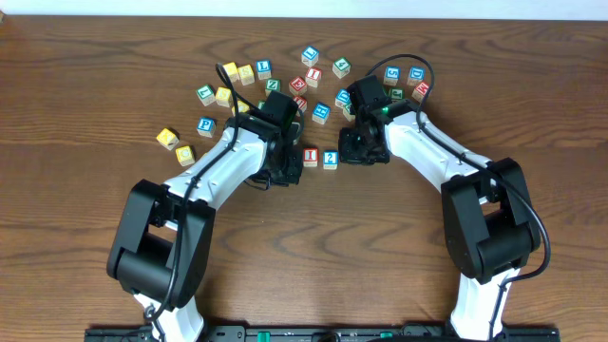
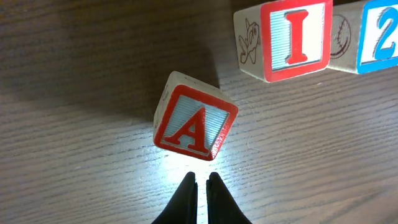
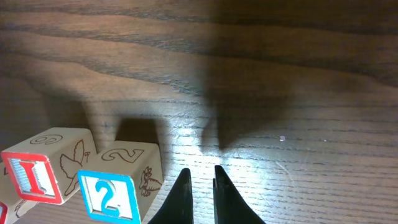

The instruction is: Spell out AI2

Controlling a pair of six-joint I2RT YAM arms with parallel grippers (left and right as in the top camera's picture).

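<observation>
Although the wooden cube with the red-framed red I (image 2: 292,40) and the wooden cube with the blue-framed blue 2 (image 2: 379,34) stand side by side, with a small gap between them, near the middle of the surface (image 1: 76,285), the wooden cube with the red-framed red A (image 2: 194,124) lies apart from them. It sits off the I toward the surface's left edge and a little toward the near edge, and it is askew, with a corner pointing at the row.

The left pincer (image 2: 203,182) hangs just beside the A, with its black fingers pinched together and empty and the tips aimed at the cube's nearest corner. The right pincer (image 3: 201,175) is likewise narrow and empty, over bare wood on the 2's right-edge side.

The left arm is clearly the nearer to the A. The coming move probably calls for squaring the A and sliding it toward the I until they meet.

Other lettered cubes (image 1: 311,55) lie scattered toward the far edge.
</observation>
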